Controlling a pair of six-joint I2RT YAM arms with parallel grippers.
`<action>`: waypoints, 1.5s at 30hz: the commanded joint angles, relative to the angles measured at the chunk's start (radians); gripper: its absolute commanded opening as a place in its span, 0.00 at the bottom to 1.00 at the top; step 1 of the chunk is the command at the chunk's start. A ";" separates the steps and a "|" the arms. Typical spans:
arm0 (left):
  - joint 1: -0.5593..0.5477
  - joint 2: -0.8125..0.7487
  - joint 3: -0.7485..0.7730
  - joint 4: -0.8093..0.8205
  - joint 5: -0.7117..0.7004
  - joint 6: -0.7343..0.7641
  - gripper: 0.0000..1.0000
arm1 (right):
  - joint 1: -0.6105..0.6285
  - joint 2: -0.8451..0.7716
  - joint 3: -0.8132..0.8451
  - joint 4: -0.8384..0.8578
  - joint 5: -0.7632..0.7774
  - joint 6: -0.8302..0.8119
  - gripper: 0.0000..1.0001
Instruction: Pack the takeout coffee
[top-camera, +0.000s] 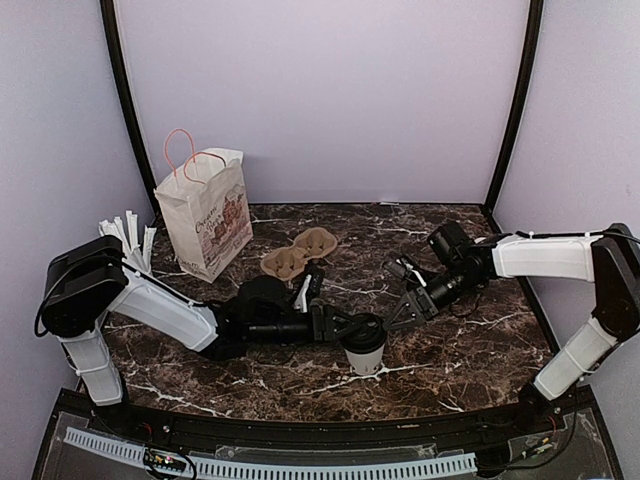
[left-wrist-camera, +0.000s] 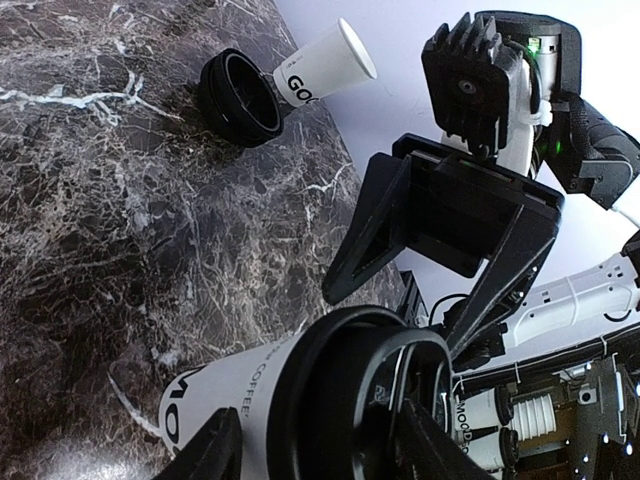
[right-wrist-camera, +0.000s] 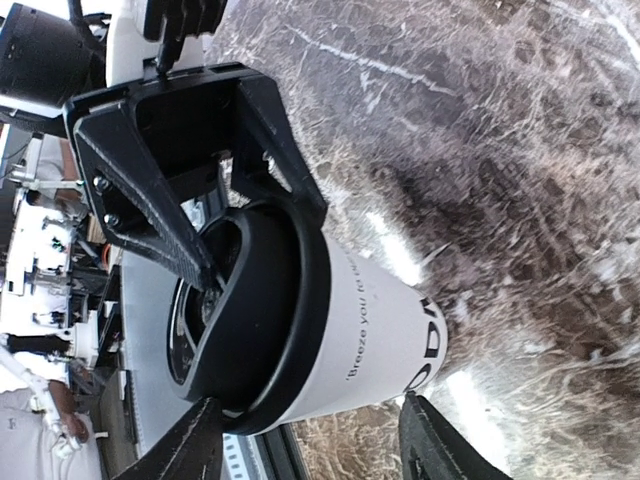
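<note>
The takeout coffee (top-camera: 365, 350), a white paper cup with a black lid, stands upright on the marble table near its front middle. My left gripper (top-camera: 362, 332) reaches in from the left and is closing on the cup at its lid. In the left wrist view the cup (left-wrist-camera: 240, 400) fills the space between my fingers. My right gripper (top-camera: 400, 312) comes in low from the right and stands open. In the right wrist view its fingers (right-wrist-camera: 190, 440) flank the cup (right-wrist-camera: 370, 330) with gaps on both sides, and the left gripper (right-wrist-camera: 250, 240) is open around the lid opposite.
A white paper bag (top-camera: 205, 215) with pink handles stands open at the back left. A brown cardboard cup carrier (top-camera: 298, 255) lies beside it, and white wrapped straws (top-camera: 128, 235) stand at the far left. Another cup, without a lid, stands upright farther off.
</note>
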 joint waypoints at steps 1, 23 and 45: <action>-0.013 -0.004 0.020 -0.105 0.004 0.057 0.53 | 0.000 0.012 -0.058 0.049 0.031 0.012 0.57; -0.001 0.010 -0.207 -0.013 -0.012 0.067 0.43 | -0.005 0.316 -0.017 0.050 0.154 0.033 0.22; 0.002 0.041 -0.132 0.032 0.033 0.122 0.45 | 0.000 0.226 0.225 -0.194 0.027 -0.171 0.57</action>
